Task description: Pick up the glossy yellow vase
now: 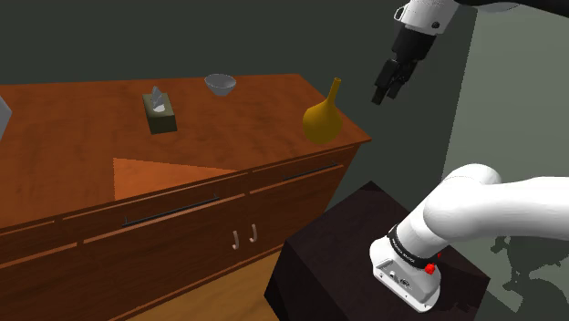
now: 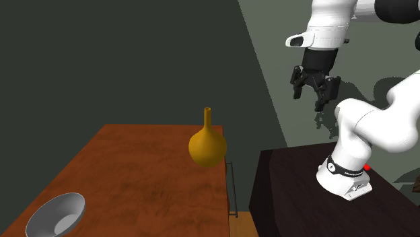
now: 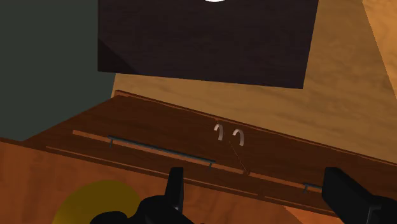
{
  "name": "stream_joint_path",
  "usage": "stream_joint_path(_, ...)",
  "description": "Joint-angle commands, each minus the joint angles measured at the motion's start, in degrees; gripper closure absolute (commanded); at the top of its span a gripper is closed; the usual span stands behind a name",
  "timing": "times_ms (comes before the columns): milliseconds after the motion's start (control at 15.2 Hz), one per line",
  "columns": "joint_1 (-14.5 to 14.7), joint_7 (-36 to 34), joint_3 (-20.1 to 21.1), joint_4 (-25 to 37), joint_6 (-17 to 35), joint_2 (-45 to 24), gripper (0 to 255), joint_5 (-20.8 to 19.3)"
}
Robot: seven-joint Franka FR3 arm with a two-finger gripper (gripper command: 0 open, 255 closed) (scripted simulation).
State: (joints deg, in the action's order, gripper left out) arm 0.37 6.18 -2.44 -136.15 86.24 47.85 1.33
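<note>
The big brown wooden cabinet (image 1: 182, 196) fills the shoulder view's left, and the dark box stand (image 1: 337, 246) sits at its 4 o'clock with the white arm (image 1: 492, 205) on top. The yellow vase (image 1: 321, 123) stands upright on the cabinet top, near the corner by the stand. The black gripper (image 1: 385, 95) hangs in the air at the vase's 2 o'clock, not touching it, its two fingers spread apart. A little tissue box (image 1: 160, 114) sits at the vase's 9 o'clock and a small grey bowl (image 1: 220, 84) at its 10 o'clock.
</note>
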Motion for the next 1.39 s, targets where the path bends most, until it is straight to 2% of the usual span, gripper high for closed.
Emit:
stream_joint_path(0, 0.0, 0.0, 0.0, 0.0, 0.0, 0.0, 0, 0.0)
stream_joint_path(660, -2.2, 2.9, -4.9, 10.4, 9.2, -21.7, 0, -3.0)
stream_joint_path(1320, -4.3, 6.1, -9.2, 27.7, 12.4, -44.1, 0, -2.5)
